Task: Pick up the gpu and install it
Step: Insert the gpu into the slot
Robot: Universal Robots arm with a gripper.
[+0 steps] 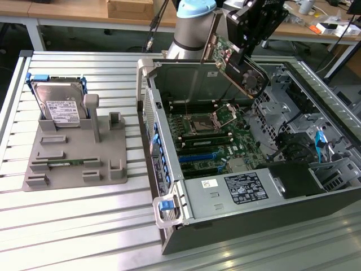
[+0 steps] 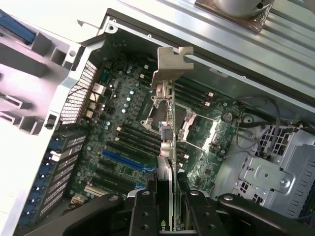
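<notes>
The gpu (image 1: 240, 68), a green card with a round black fan and a silver end bracket, hangs tilted in the air above the open computer case (image 1: 169, 186). My gripper (image 1: 243, 49) is shut on its upper edge. In the wrist view the gpu (image 2: 167, 118) appears edge-on, its silver bracket (image 2: 170, 64) pointing away from the camera. The black fingers (image 2: 142, 211) of my gripper (image 2: 167, 196) clamp it from both sides. Below the card lies the motherboard (image 2: 118, 123) with its blue slot (image 2: 125, 160). The card is clear of the board and touches nothing.
A grey fixture (image 1: 73, 164) at the exterior view's left holds a silver hard drive (image 1: 56, 104) upright and a narrow memory stick (image 1: 65, 162) lying flat. Case walls, the drive cage (image 1: 282, 90) and the power supply (image 1: 242, 189) surround the motherboard (image 1: 214, 141).
</notes>
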